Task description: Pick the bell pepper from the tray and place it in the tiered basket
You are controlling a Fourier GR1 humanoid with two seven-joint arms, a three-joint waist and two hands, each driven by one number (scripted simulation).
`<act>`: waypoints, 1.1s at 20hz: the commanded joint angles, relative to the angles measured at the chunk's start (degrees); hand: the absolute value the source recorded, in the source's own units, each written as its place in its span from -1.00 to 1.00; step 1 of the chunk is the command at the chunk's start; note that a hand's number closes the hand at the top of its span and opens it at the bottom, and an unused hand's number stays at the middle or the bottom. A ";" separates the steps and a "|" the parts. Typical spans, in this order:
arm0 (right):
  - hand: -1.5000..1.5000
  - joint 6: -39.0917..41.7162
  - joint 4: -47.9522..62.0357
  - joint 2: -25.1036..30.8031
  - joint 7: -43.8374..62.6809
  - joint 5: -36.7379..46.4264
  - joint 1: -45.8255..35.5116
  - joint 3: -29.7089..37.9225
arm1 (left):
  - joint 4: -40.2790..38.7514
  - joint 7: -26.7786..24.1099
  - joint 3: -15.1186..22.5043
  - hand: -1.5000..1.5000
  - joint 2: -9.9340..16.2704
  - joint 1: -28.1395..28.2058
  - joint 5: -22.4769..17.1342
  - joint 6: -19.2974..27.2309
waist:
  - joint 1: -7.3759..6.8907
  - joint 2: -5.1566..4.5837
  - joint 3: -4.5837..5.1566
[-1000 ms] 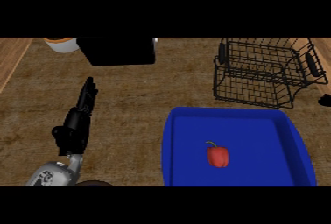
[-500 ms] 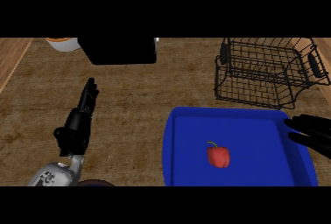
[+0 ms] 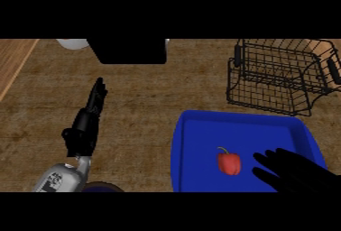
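Observation:
A red bell pepper (image 3: 230,163) with a green stem lies inside the blue tray (image 3: 193,131) at the lower right. My right hand (image 3: 293,171) hovers over the tray just right of the pepper, fingers spread and open, not touching it. The black wire tiered basket (image 3: 279,74) stands behind the tray at the upper right. My left hand (image 3: 86,122) rests open on the counter at the left, fingers straight and pointing away.
A black box-like appliance (image 3: 130,49) sits at the back centre with a white object (image 3: 72,43) beside it. A lighter wooden strip (image 3: 13,63) runs along the counter's left edge.
My right hand has come in from the right edge and moved left over the tray toward the pepper. The left hand and pepper have not moved.

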State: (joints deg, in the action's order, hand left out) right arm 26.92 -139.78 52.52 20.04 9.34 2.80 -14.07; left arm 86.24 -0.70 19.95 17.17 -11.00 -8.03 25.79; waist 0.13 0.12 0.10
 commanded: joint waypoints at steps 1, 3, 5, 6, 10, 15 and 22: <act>-1.00 2.10 -6.67 -0.41 9.81 6.18 -3.03 -5.37 | 2.33 1.43 -0.79 0.00 0.50 0.65 0.19 -0.67 | -0.48 0.03 -0.01; -1.00 2.21 -4.13 -2.72 13.43 8.18 -5.29 -11.00 | 1.01 3.26 -1.57 0.00 0.42 -2.19 0.63 -1.01 | -0.49 -0.06 -0.02; -1.00 3.72 -6.26 -1.83 18.78 6.30 -6.70 -12.27 | 2.67 2.33 0.04 0.00 -0.34 0.84 1.23 -0.67 | -0.44 0.09 0.02; -1.00 3.87 -1.29 -3.88 17.88 8.13 -9.52 -14.19 | -1.57 0.08 -0.42 0.00 -2.51 -0.86 1.82 -0.11 | -0.44 -0.15 0.00; -1.00 5.26 1.28 -5.10 19.16 11.38 -10.30 -17.74 | -3.33 -1.50 -4.69 0.00 -0.28 -1.49 -0.56 -3.87 | -0.24 -0.12 -0.05; -1.00 6.01 0.36 -7.80 24.37 14.88 -12.75 -20.81 | -1.82 0.80 -3.03 0.00 -2.24 -1.48 1.66 -2.90 | -0.09 -0.02 -0.06; -1.00 5.70 4.58 -5.44 18.18 22.00 -10.22 -21.15 | 0.66 -0.70 -4.44 0.00 -1.68 2.37 1.95 -4.42 | -0.01 0.01 -0.14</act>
State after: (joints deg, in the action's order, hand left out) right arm 32.71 -134.51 46.69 39.91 21.86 -9.01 -33.41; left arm 86.36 -0.16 16.67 15.27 -10.50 -5.86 22.44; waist 0.12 0.14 -0.01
